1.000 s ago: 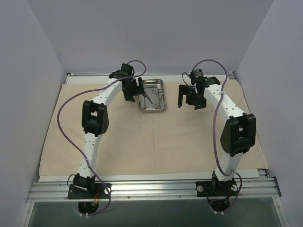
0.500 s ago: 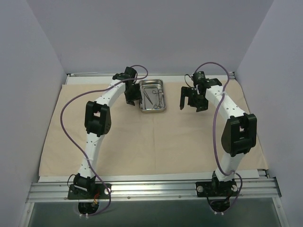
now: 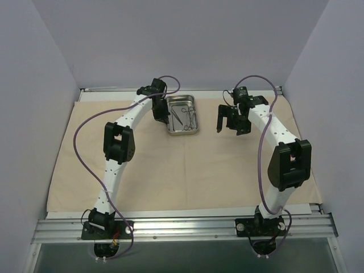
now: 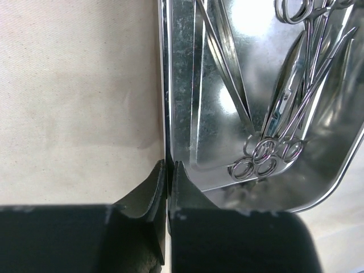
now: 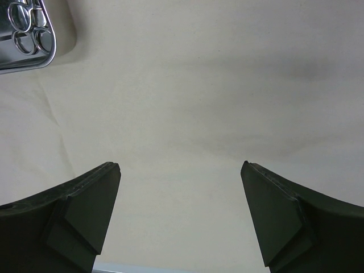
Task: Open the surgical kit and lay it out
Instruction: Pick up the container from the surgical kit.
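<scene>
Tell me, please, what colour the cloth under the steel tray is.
Plain beige, unpatterned; the cloth under the tray shows best in the top external view.

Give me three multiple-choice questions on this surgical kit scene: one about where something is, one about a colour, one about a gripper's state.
1. Where do the ring-handled instruments lie?
A) outside the tray
B) in the steel tray
C) held up in the air

2. What colour is the cloth?
A) beige
B) blue
C) green

3. What is the left gripper doing?
A) hanging open
B) holding an instrument
C) shut on the tray's rim

Answers:
1 B, their rings rest on the tray floor.
2 A, it looks beige in every view.
3 C, its fingers pinch the rim between them.
</scene>
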Robot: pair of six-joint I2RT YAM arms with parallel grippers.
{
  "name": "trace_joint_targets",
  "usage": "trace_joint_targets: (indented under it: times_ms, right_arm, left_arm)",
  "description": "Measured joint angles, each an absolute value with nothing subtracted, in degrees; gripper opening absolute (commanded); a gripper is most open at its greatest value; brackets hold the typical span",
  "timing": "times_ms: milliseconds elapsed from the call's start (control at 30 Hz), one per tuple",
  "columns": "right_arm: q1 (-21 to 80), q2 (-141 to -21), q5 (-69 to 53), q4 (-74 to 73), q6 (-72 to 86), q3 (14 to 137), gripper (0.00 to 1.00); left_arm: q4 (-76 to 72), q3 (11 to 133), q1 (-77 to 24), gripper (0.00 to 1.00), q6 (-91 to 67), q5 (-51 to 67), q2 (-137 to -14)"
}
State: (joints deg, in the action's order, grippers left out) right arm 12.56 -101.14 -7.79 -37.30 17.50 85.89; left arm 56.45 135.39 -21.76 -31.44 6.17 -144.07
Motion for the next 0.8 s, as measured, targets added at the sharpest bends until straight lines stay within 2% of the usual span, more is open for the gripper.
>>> trace_joint_targets:
  times_ms: [533,800]
  right_arm:
    - [12.6,-101.1,-8.0,-36.4,17.5,84.8,0.93]
    - [12.6,-101.1,-8.5,-35.5,17.5,83.9,0.93]
  left_arm:
    - [56.5,136.1,-21.4,0.02,-31.5,7.8,-143.5]
    - [57.0,132.6,-20.1,0.02,-32.3,8.0,-138.3]
